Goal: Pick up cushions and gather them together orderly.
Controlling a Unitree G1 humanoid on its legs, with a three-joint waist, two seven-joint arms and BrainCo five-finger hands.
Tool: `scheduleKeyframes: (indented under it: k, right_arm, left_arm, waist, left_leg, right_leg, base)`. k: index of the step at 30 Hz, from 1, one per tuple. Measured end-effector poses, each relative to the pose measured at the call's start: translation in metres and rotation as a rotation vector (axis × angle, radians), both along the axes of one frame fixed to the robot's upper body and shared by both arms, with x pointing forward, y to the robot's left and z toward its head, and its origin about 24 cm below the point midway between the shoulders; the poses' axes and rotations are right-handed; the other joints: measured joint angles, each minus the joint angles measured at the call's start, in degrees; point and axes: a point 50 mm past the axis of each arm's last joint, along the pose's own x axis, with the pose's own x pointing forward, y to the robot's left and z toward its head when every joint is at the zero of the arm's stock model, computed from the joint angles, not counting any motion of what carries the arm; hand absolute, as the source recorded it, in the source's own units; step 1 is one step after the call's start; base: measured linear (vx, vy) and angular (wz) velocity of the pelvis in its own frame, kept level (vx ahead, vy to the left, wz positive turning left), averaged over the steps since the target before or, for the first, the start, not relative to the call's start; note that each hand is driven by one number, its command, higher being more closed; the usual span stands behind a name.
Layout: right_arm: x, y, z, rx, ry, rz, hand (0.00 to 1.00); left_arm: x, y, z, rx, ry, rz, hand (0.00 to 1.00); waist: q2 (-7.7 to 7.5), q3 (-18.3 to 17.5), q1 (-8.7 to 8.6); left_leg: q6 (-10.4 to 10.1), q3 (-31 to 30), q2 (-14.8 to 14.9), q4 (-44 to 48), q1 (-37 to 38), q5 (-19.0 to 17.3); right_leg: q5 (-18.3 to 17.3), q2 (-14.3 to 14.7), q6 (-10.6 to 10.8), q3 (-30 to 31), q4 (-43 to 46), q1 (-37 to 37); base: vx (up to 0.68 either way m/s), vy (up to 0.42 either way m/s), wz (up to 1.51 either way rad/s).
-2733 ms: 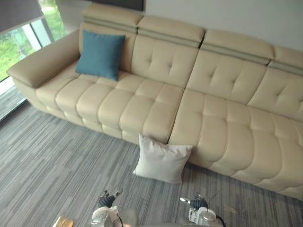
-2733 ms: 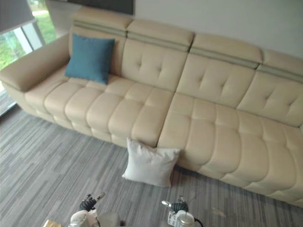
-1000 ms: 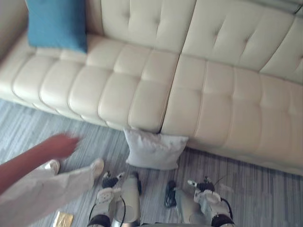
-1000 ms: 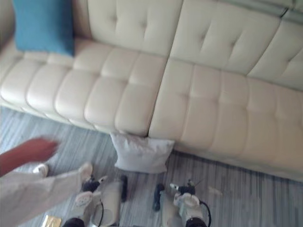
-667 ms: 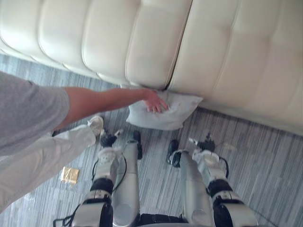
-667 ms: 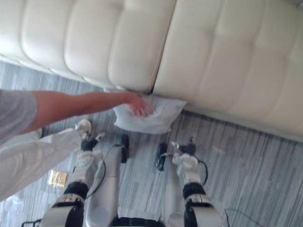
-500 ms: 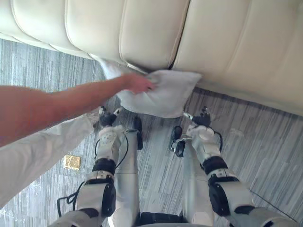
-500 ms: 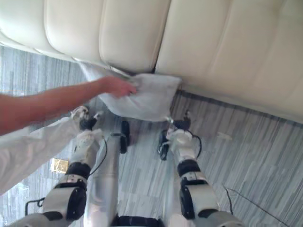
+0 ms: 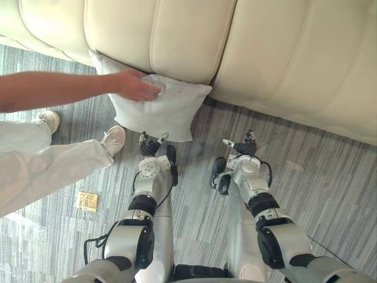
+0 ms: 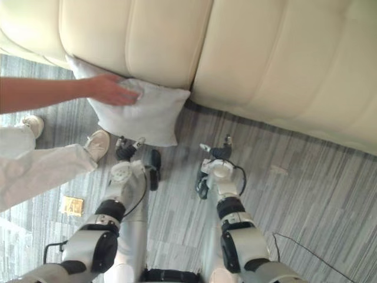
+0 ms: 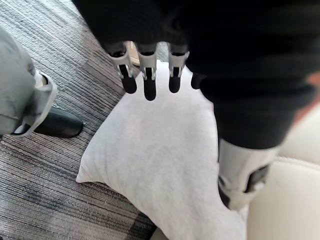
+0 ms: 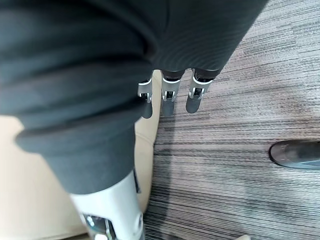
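A pale grey cushion (image 9: 158, 112) stands on the carpet, leaning against the front of the cream sofa (image 9: 277, 53). A person's hand (image 9: 136, 86) rests on its upper middle. My left hand (image 9: 152, 147) hangs open just below the cushion's lower edge, apart from it. In the left wrist view the straight fingers (image 11: 145, 82) point at the cushion (image 11: 160, 160) from close by. My right hand (image 9: 240, 146) is open over bare carpet to the cushion's right, and its fingers (image 12: 167, 92) hang beside the sofa's base (image 12: 30, 170).
The person stands at my left, with an arm (image 9: 53, 91) reaching across, pale trousers (image 9: 41, 171) and light shoes (image 9: 113, 140) close to my left hand. A small gold packet (image 9: 87, 201) lies on the grey striped carpet (image 9: 330, 194).
The view has tipped down from the whole sofa to its front edge. A person reached in, took the grey cushion and shifted it left along the sofa. My hands have moved lower, still open.
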Motion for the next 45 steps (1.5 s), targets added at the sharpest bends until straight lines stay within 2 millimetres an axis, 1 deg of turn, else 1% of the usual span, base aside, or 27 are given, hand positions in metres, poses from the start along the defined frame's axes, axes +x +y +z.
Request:
scheduleKeyframes:
  k: [1,4,6,8,10,11,13,14,15,16,18,19,20,21,22,23,26,28,31,34,38,41,45]
  right_arm:
    - [-0.005,-0.001,-0.008,0.002,0.017,-0.003,0.0]
    - [-0.016,-0.003,-0.022,0.011,0.054,-0.006,0.0]
    - [-0.026,-0.004,-0.036,0.018,0.091,-0.006,0.0]
    - [-0.04,-0.006,-0.047,0.025,0.115,-0.006,0.0]
    - [-0.058,-0.01,-0.063,0.016,0.151,0.002,0.0]
    - [-0.065,-0.012,-0.068,0.014,0.166,0.005,0.0]
    - [-0.086,-0.017,-0.085,0.012,0.222,-0.001,0.0]
    - [-0.098,-0.02,-0.095,0.016,0.26,-0.006,0.0]
    - [-0.116,-0.022,-0.109,0.022,0.315,-0.007,0.0]
    - [-0.124,-0.024,-0.114,0.023,0.341,-0.007,0.0]
    - [-0.151,-0.028,-0.132,0.023,0.425,-0.015,0.0]
    - [-0.167,-0.033,-0.14,0.028,0.47,-0.033,0.0]
    - [-0.179,-0.035,-0.147,0.034,0.505,-0.041,0.0]
    - [-0.186,-0.037,-0.151,0.039,0.529,-0.049,0.0]
    - [-0.197,-0.039,-0.157,0.049,0.569,-0.063,0.0]
    - [-0.202,-0.037,-0.161,0.062,0.591,-0.069,0.0]
    - [-0.213,-0.033,-0.168,0.062,0.644,-0.046,0.0]
    - [-0.216,-0.031,-0.171,0.078,0.659,-0.041,0.0]
    - [-0.221,-0.028,-0.174,0.101,0.681,-0.04,0.0]
    - [-0.227,-0.029,-0.178,0.106,0.709,-0.045,0.0]
    - [-0.23,-0.028,-0.181,0.117,0.728,-0.032,0.0]
    - [-0.231,-0.027,-0.182,0.12,0.736,-0.026,0.0]
    - [-0.227,-0.027,-0.181,0.119,0.729,-0.017,0.0]
  left_arm:
    - [-0.004,-0.001,-0.005,0.004,0.012,-0.003,0.0]
    - [-0.012,-0.002,-0.012,-0.007,0.017,0.002,0.0]
    - [-0.02,-0.001,-0.02,-0.016,0.036,0.01,0.0]
    - [-0.032,0.001,-0.032,-0.023,0.066,0.019,0.0]
    - [-0.049,0.004,-0.047,-0.023,0.103,0.011,0.0]
    - [-0.054,0.005,-0.052,-0.022,0.113,0.005,0.0]
    - [-0.069,0.005,-0.064,-0.012,0.147,-0.024,0.0]
    - [-0.076,0.005,-0.071,-0.01,0.171,-0.036,0.0]
    - [-0.088,0.005,-0.081,-0.007,0.208,-0.054,0.0]
    - [-0.094,0.006,-0.086,-0.007,0.228,-0.057,0.0]
    - [-0.114,0.01,-0.103,-0.01,0.308,-0.053,0.0]
    - [-0.127,0.012,-0.113,-0.011,0.355,-0.058,0.0]
    - [-0.137,0.014,-0.122,-0.01,0.396,-0.058,0.0]
    - [-0.145,0.015,-0.128,-0.009,0.428,-0.058,0.0]
    - [-0.157,0.017,-0.137,-0.015,0.478,-0.055,0.0]
    - [-0.164,0.018,-0.141,-0.013,0.507,-0.053,0.0]
    - [-0.185,0.019,-0.155,-0.008,0.594,-0.06,0.0]
    - [-0.187,0.018,-0.157,-0.014,0.609,-0.075,0.0]
    - [-0.194,0.021,-0.161,-0.006,0.644,-0.072,0.0]
    - [-0.198,0.021,-0.164,-0.005,0.663,-0.073,0.0]
    - [-0.201,0.022,-0.165,-0.014,0.673,-0.078,0.0]
    - [-0.202,0.021,-0.166,-0.015,0.682,-0.08,0.0]
    - [-0.202,0.021,-0.166,-0.011,0.682,-0.084,0.0]
  waist:
    - [0.01,0.0,0.0]
    - [0.06,-0.1,-0.02]
    - [0.09,-0.1,-0.03]
    - [0.09,-0.1,-0.01]
    - [0.05,-0.2,-0.02]
    - [0.04,-0.3,-0.09]
    - [0.1,-1.3,-0.1]
    - [0.09,-2.5,-0.1]
    - [0.01,-4.5,-0.11]
    - [-0.03,-5.6,-0.06]
    - [-0.02,-10.5,-0.16]
    - [0.11,-13.1,-0.2]
    - [0.14,-14.9,-0.21]
    - [0.11,-16.3,-0.24]
    - [0.08,-18.3,-0.3]
    - [0.08,-19.4,-0.31]
    - [0.16,-22.7,-0.35]
    - [0.14,-22.9,-0.44]
    - [0.15,-24.3,-0.47]
    - [-0.06,-25.4,-0.61]
    - [-0.06,-25.8,-0.72]
    - [-0.11,-25.9,-0.95]
    - [-0.1,-26.0,-1.05]
  left_leg:
    - [0.0,0.2,-0.1,-1.8,2.5,0.5]
    - [-0.2,0.4,-0.5,-5.4,6.2,1.6]
    - [-0.3,0.7,-0.6,-7.8,8.8,2.4]
    - [-0.4,1.2,-0.7,-10.6,12.5,3.0]
    - [-0.5,2.0,-1.1,-14.5,18.3,3.9]
    - [-0.6,2.1,-1.3,-16.0,20.4,4.3]
    - [-0.9,2.1,-1.7,-20.2,25.1,5.4]
    - [-1.0,2.0,-1.7,-22.2,26.7,5.8]
    - [-1.3,2.0,-1.9,-24.5,29.0,6.4]
    - [-1.5,2.0,-2.1,-25.2,29.9,6.6]
    - [-1.6,2.0,-2.4,-27.1,31.7,6.9]
    - [-1.6,1.9,-2.5,-28.5,33.6,6.9]
    - [-1.6,1.9,-2.6,-29.8,35.5,6.9]
    - [-1.6,1.9,-2.6,-30.6,36.7,6.9]
    - [-1.6,2.0,-2.7,-31.9,38.5,6.9]
    - [-1.6,2.0,-2.8,-32.5,39.3,6.9]
    - [-1.8,2.0,-2.7,-34.1,40.9,7.0]
    - [-1.8,2.0,-2.7,-35.0,42.8,7.1]
    - [-1.7,2.1,-3.0,-36.2,44.6,7.2]
    - [-1.4,1.9,-3.5,-38.1,45.5,8.3]
    - [-1.2,1.8,-4.0,-41.3,47.6,10.1]
    - [-1.0,1.1,-4.7,-43.6,49.2,11.5]
    - [-0.6,-2.2,-6.2,-43.5,47.2,12.6]
  right_leg:
    - [0.5,0.0,-0.1,0.0,-1.7,2.3]
    - [1.4,0.0,-0.2,-0.2,-4.9,5.9]
    - [2.0,0.1,-0.3,-0.2,-7.0,8.2]
    - [2.7,0.1,-0.4,-0.2,-9.4,11.6]
    - [3.3,0.1,-0.2,0.1,-12.5,16.7]
    - [3.5,0.1,-0.2,0.1,-13.8,18.5]
    - [4.3,0.1,-0.2,-0.2,-17.3,23.1]
    - [4.6,0.2,-0.1,-0.4,-19.2,24.8]
    - [5.0,0.3,-0.1,-0.6,-21.2,26.8]
    - [5.1,0.2,-0.1,-0.7,-21.9,27.7]
    - [5.2,0.2,-0.1,-1.1,-24.0,29.5]
    - [5.2,0.3,0.0,-1.4,-25.6,31.6]
    - [5.2,0.3,0.1,-1.6,-27.0,33.7]
    - [5.3,0.3,0.1,-1.7,-27.9,35.0]
    - [5.4,0.4,0.3,-1.7,-29.4,36.7]
    - [5.5,0.3,0.3,-1.8,-30.3,37.5]
    - [6.2,0.4,0.5,-2.1,-33.1,40.1]
    - [6.7,0.5,0.6,-2.4,-34.4,42.3]
    - [7.4,0.3,1.0,-2.5,-36.4,44.4]
    - [7.9,0.0,1.1,-2.9,-37.4,45.1]
    - [8.8,-0.2,1.4,-3.2,-39.1,46.3]
    - [8.8,-0.7,1.5,-3.7,-39.2,47.0]
    - [8.5,-1.6,1.9,-7.2,-38.9,46.7]
  base:
    - [0.02,-0.055,0.04]
    - [0.01,-0.033,0.05]
    - [0.0,-0.014,0.02]
    - [0.02,-0.014,-0.02]
    - [0.06,-0.036,-0.03]
    - [0.06,-0.038,0.03]
    - [0.07,-0.043,0.07]
    - [0.11,-0.05,0.08]
    - [0.11,-0.04,0.06]
    - [0.13,-0.021,0.05]
    - [0.14,-0.014,0.04]
    - [0.19,-0.024,0.06]
    - [0.22,-0.024,0.06]
    - [0.19,-0.015,0.04]
    - [0.13,-0.007,0.03]
    - [0.11,0.0,0.02]
    - [0.1,0.005,0.01]
    - [0.08,0.005,0.05]
    - [0.01,0.005,0.0]
    - [0.0,0.02,0.07]
    - [-0.03,0.013,0.03]
    - [-0.04,0.009,0.13]
    - [-0.06,0.011,0.48]
